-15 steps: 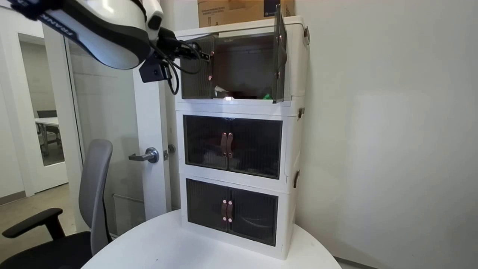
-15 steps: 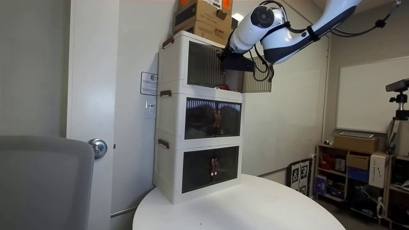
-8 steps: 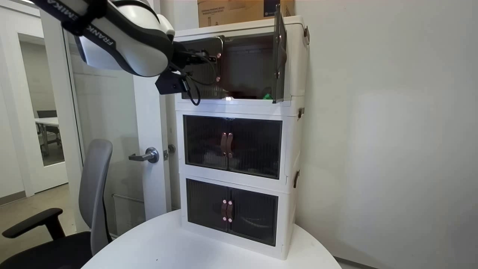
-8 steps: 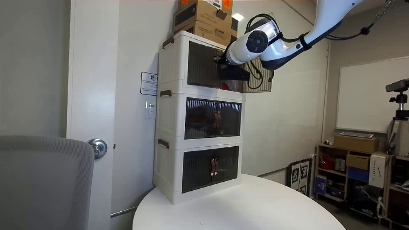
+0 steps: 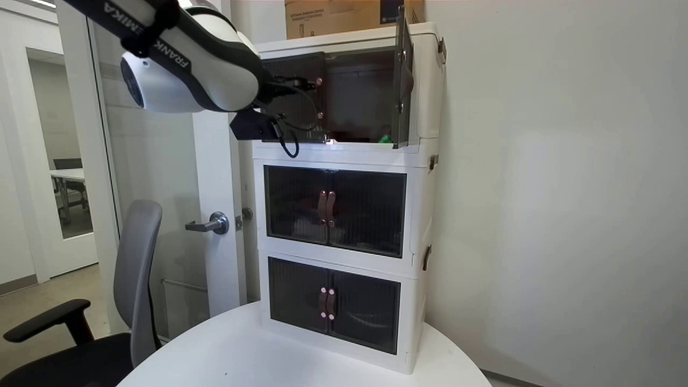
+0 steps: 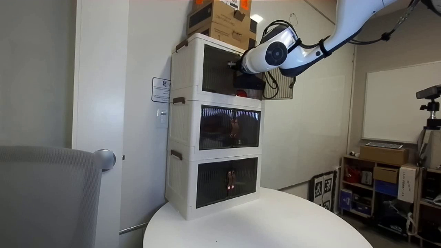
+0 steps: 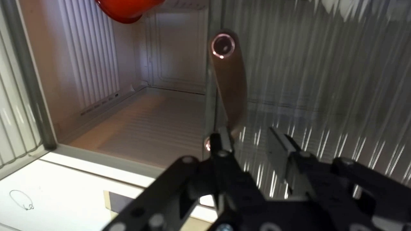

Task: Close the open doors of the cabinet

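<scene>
The white cabinet (image 5: pixel 336 154) (image 6: pixel 186 124) stands on a round table. On its top tier, a dark door (image 5: pixel 290 115) (image 6: pixel 218 70) lies about flush with the front; whether it is fully seated I cannot tell. Its twin door (image 5: pixel 402 80) (image 6: pixel 281 84) stands swung out, and shows at the left edge of the wrist view (image 7: pixel 16 93). My gripper (image 5: pixel 310 84) (image 6: pixel 232 64) is at the flush door, by its brown handle (image 7: pixel 231 80). In the wrist view the gripper's fingers (image 7: pixel 249 136) are apart with nothing between them; one overlaps the handle's end. Contact is unclear.
Inside the top tier are a red object (image 7: pixel 126 8) (image 6: pixel 241 93) and a green one (image 5: pixel 385 138). Cardboard boxes (image 5: pixel 344 19) (image 6: pixel 229 27) sit on top. Lower door pairs are shut. A grey chair (image 5: pixel 134 269) and a room door (image 5: pixel 217 269) stand beside the white table (image 6: pixel 248 220).
My gripper has moved toward the cabinet front, and the door at it has swung inward from ajar to about flush. The twin door has not moved.
</scene>
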You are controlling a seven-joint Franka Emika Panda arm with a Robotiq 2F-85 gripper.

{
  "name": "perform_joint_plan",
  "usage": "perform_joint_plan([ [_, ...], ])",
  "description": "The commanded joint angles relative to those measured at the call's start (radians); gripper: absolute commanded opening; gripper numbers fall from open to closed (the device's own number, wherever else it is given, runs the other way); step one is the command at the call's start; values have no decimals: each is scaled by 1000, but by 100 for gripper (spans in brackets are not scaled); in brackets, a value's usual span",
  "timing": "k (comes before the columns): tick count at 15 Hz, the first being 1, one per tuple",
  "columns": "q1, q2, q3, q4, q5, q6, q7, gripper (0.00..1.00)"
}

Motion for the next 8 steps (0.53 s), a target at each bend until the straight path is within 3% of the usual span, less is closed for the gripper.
perform_joint_plan([
  [1, 11, 49, 24, 109, -78, 25, 55, 15],
  [3, 14, 69, 35, 146, -115, 25, 65, 18],
  [5, 20, 87, 50, 186, -146, 30, 71, 4],
  [8, 70, 116, 29, 261, -111, 51, 30, 0],
])
